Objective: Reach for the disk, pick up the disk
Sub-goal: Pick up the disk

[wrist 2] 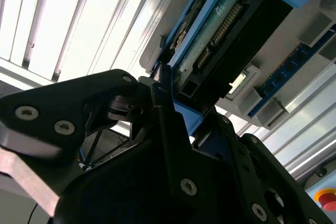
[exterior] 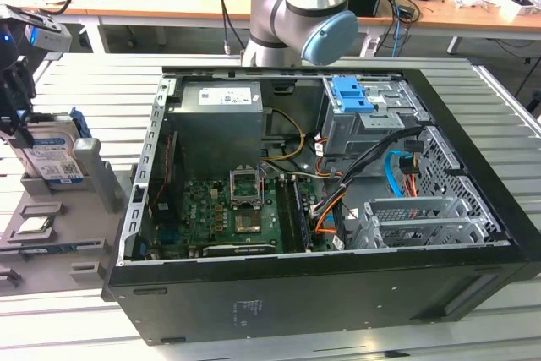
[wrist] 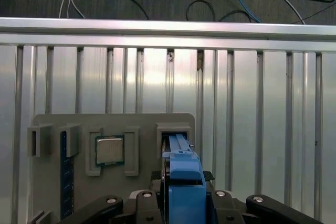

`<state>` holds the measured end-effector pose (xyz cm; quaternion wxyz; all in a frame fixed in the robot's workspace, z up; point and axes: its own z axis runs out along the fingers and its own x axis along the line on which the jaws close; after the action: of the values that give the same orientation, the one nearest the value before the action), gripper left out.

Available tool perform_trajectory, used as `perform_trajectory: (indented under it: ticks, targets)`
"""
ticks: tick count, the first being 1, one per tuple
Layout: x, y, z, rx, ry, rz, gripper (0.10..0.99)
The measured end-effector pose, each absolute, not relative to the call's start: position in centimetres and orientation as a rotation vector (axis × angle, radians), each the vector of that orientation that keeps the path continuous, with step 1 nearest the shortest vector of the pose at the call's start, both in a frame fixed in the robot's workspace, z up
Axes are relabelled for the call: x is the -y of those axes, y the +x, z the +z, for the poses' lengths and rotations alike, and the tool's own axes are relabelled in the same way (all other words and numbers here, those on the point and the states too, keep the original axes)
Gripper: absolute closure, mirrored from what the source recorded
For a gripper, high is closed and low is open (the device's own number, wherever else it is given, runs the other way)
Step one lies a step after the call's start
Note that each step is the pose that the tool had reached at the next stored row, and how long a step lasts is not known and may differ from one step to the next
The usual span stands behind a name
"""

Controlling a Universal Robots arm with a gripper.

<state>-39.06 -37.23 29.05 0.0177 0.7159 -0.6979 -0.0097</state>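
First wrist view: one disk (wrist: pixel 181 195) at one pincer (wrist: pixel 182 177), one chip (wrist: pixel 109 149) nearby.

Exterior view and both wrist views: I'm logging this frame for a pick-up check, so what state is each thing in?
disk: upright on edge in the grey holder, not lifted.
pincer: low over the holder, at the disk.
processor chip: flat in its holder recess.
computer case: on its side, panel off, inside exposed.
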Motion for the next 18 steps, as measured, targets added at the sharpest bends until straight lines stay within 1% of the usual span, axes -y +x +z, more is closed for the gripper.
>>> perform_trajectory:
  ticks: [8, 18]
  targets:
    - [37.2, -39.1, 29.1, 2.169, 2.224, -0.03, 0.722]
    - [37.1, -39.0, 30.7, 2.168, 2.224, -0.03, 0.722]
